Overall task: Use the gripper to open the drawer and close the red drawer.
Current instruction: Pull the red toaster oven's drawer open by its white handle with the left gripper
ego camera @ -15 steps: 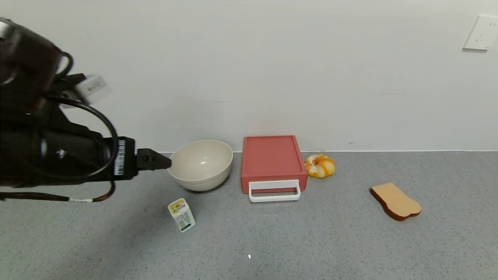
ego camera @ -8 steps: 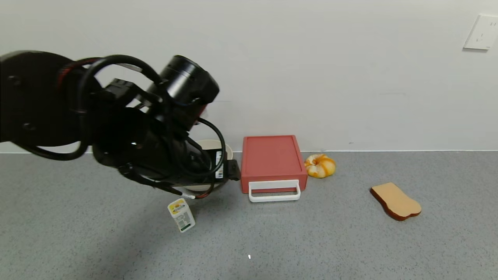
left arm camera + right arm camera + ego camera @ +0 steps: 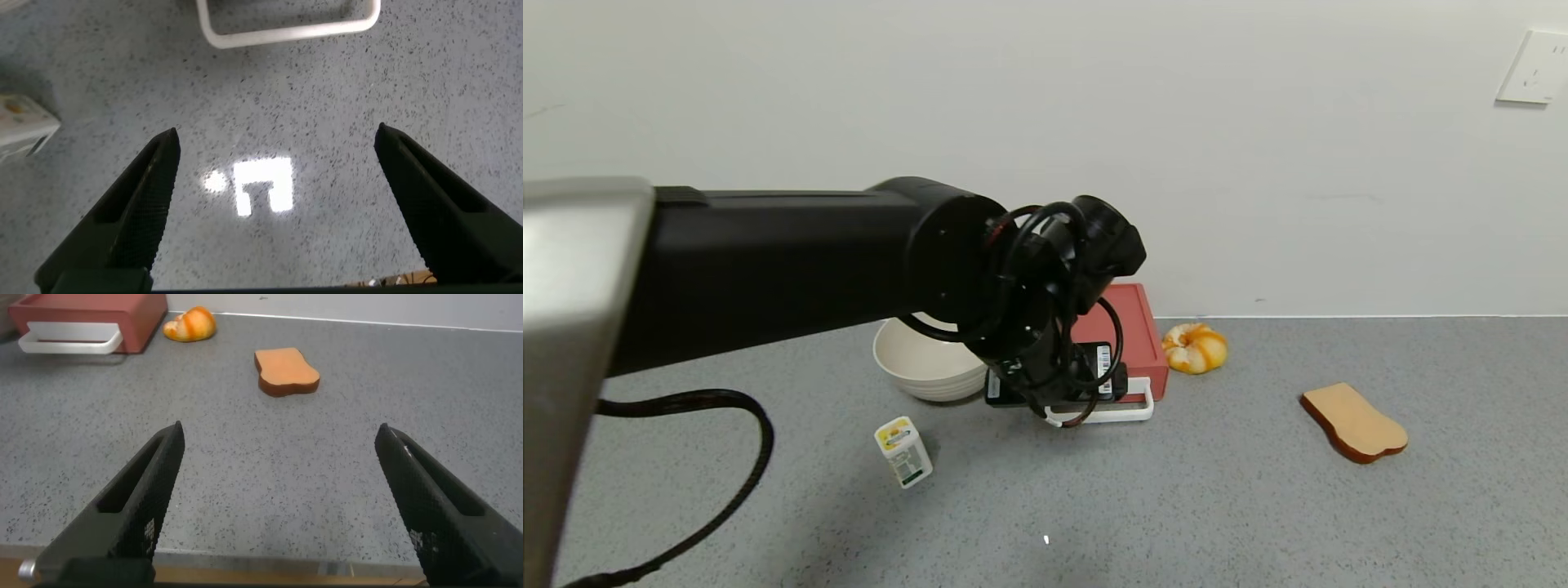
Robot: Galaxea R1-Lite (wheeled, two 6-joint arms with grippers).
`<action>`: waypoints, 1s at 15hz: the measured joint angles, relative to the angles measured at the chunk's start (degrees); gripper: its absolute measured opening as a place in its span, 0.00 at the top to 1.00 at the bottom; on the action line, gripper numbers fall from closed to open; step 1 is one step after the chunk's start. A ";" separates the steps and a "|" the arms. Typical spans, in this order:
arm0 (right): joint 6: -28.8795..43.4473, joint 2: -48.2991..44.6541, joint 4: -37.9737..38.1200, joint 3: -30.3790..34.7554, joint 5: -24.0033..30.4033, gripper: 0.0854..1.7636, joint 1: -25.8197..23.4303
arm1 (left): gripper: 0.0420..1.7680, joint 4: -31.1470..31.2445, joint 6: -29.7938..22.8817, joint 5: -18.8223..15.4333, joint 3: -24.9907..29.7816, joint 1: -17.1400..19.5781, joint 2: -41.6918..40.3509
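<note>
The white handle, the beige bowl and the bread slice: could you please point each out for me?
white handle (image 3: 286, 31), left wrist view, on its front bar.
beige bowl (image 3: 915, 359), head view, on its inner wall.
bread slice (image 3: 286, 370), right wrist view, on its top face.

Five things on a grey speckled tabletop (image 3: 1258, 506), strung along the white wall – the left arm reaching in among them.

The flat salmon-red plastic drawer (image 3: 1135, 322) sits against the wall near the middle, its white loop handle (image 3: 1134, 411) on the side nearest the robot; the beige round bowl (image 3: 915, 363) stands just left of it, the small white carton (image 3: 903, 452) in front of the bowl, the orange-and-white bun (image 3: 1194, 347) just right of the drawer, and the tan toast-shaped slice (image 3: 1354, 422) further right and nearer. The black left gripper (image 3: 276, 139) hangs over bare tabletop just in front of the handle – not touching it. The black right gripper (image 3: 279, 433) is near the table's front edge, well apart from the drawer.
</note>
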 joint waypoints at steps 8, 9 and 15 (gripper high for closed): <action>0.00 0.00 0.02 0.00 0.00 0.03 0.00 | 0.03 -10.47 0.10 4.07 -3.23 -0.74 11.35; 0.00 0.00 0.00 0.00 0.02 0.03 0.00 | 0.03 -11.91 -0.11 5.34 -3.23 -0.78 12.42; 0.00 0.00 0.02 0.00 0.02 0.03 -0.01 | 0.03 -15.17 0.29 6.74 -3.17 -0.80 14.77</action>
